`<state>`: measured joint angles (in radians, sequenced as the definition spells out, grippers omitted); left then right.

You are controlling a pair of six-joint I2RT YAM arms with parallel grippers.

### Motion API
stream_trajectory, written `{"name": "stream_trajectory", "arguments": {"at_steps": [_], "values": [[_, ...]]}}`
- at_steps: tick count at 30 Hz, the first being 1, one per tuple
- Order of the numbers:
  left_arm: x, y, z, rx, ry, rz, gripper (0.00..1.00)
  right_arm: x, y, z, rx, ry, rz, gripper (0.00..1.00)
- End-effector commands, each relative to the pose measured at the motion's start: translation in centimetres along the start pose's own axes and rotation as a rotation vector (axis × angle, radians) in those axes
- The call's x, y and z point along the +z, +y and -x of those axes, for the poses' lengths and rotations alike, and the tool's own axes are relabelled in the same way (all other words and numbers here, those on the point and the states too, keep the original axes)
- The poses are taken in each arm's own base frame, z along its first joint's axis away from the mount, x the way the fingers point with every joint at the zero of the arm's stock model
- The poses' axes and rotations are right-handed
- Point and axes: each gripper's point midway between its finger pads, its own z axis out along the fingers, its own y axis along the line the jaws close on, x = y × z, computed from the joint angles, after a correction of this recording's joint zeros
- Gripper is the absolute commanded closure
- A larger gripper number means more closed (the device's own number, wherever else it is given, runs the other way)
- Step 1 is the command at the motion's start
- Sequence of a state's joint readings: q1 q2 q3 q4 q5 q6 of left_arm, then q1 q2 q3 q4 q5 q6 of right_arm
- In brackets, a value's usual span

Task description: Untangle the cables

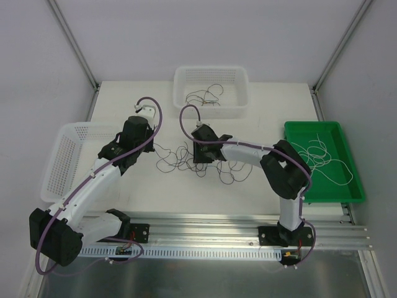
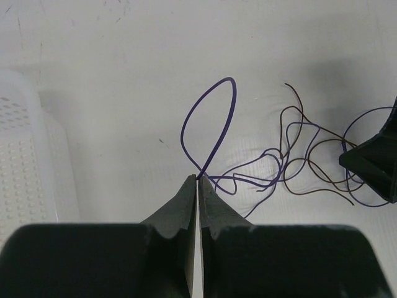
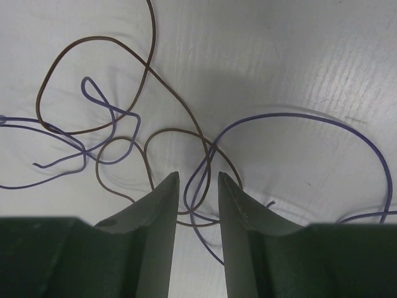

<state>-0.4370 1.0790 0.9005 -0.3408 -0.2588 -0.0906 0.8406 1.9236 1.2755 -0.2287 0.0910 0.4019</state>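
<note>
The cables (image 1: 180, 158) lie in a loose tangle of thin purple and brown wires on the white table between my two grippers. My left gripper (image 2: 198, 177) is shut on a purple cable (image 2: 231, 105), pinching it at the very tips where a tall loop rises from it. To its right a brown cable (image 2: 291, 133) curls through the purple one. My right gripper (image 3: 198, 177) is open and low over the tangle. A narrow purple loop and a brown cable (image 3: 93, 38) pass between its fingers. A wide arc of purple cable (image 3: 298, 116) runs off to the right.
A white basket (image 1: 211, 68) at the back holds a few thin dark cables. Another white basket (image 1: 62, 155) stands at the left, close to my left arm. At the right, a green tray (image 1: 313, 125) holds white cables (image 1: 316, 152).
</note>
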Motion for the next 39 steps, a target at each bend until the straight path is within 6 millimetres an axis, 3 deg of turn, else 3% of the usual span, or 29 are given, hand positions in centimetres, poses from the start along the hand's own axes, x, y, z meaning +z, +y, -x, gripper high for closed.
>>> {"name": "stream_trajectory", "arguments": {"at_steps": [1, 8, 11, 14, 15, 18, 19, 21, 22, 29, 39], "values": [[0.0, -0.2, 0.6, 0.002, -0.023, -0.019, 1.00, 0.0, 2.3, 1.8, 0.050, -0.045, 0.067, 0.66], [0.2, -0.1, 0.5, 0.006, -0.015, -0.010, 1.00, 0.2, 1.6, 1.3, 0.045, -0.039, 0.044, 0.86], [0.4, 0.0, 0.3, 0.012, -0.007, -0.004, 1.00, -1.4, 1.2, 1.6, 0.027, -0.059, 0.036, 0.97], [0.7, 0.0, 0.0, 0.021, 0.008, -0.003, 1.00, -4.7, 0.4, 2.6, -0.013, -0.112, 0.015, 0.99], [0.7, 0.0, 0.0, 0.023, 0.008, -0.003, 1.00, -7.2, 0.1, 3.7, -0.023, -0.161, 0.008, 0.99], [0.7, 0.0, 0.0, 0.024, 0.007, 0.001, 1.00, -11.1, -1.7, 4.5, -0.086, -0.217, -0.045, 0.99], [0.7, 0.1, -0.1, 0.026, 0.009, 0.003, 1.00, -13.8, -1.8, 5.4, -0.092, -0.268, -0.031, 0.99], [0.8, 0.3, -0.2, 0.029, 0.011, 0.011, 1.00, -16.8, -3.0, 5.9, -0.133, -0.309, -0.056, 0.99], [0.8, 0.3, -0.3, 0.033, 0.017, 0.013, 1.00, -19.7, -3.2, 6.6, -0.131, -0.367, -0.036, 0.99], [1.7, 0.5, -1.5, 0.054, 0.072, 0.034, 1.00, -30.4, -7.5, 7.2, -0.098, -0.585, -0.042, 0.99], [4.2, -0.1, -5.1, 0.103, 0.263, 0.035, 1.00, -38.3, -11.2, 5.8, -0.002, -0.799, -0.004, 0.99]]}}
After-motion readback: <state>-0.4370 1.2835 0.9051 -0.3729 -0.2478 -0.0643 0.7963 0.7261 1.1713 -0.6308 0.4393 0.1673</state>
